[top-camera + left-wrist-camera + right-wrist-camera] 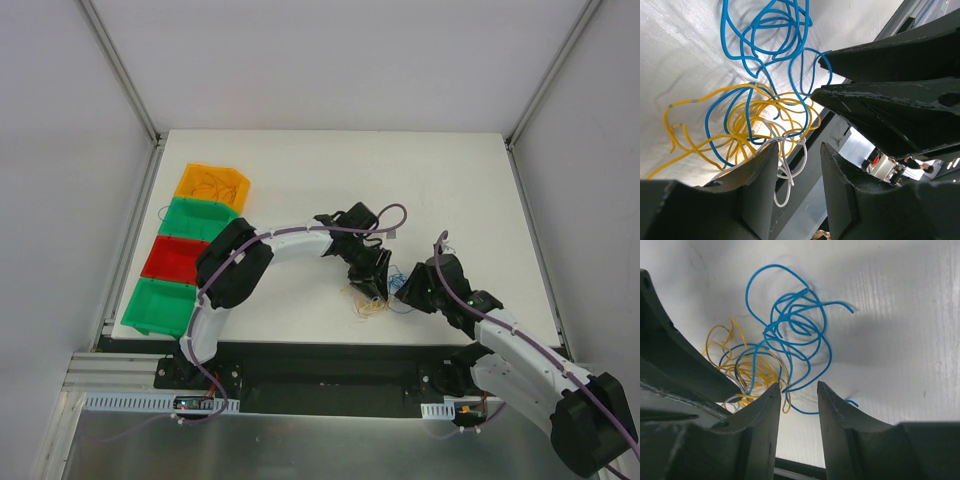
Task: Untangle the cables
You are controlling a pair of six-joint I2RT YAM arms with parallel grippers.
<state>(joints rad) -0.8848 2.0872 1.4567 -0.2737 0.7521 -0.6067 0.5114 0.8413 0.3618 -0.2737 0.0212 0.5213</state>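
Note:
The cables (375, 302) are a small tangle of thin blue, yellow-orange and white strands near the table's front edge; no red strand shows. My left gripper (372, 285) is right over them and my right gripper (403, 290) is at their right side. In the left wrist view the blue strands (771, 35) lie above the yellow ones (747, 125). The left gripper (799, 150) is open, with a white loop (786, 170) hanging beside its left finger. In the right wrist view the right gripper (797, 387) is open just below the blue strands (790, 325) and the yellow ones (747, 371).
Four bins stand in a row at the table's left: orange (238, 184) with thin wires inside, green (205, 218), red (178, 260), green (160, 305). The two grippers are very close together, and the right fingers (880, 75) fill the left wrist view's right side.

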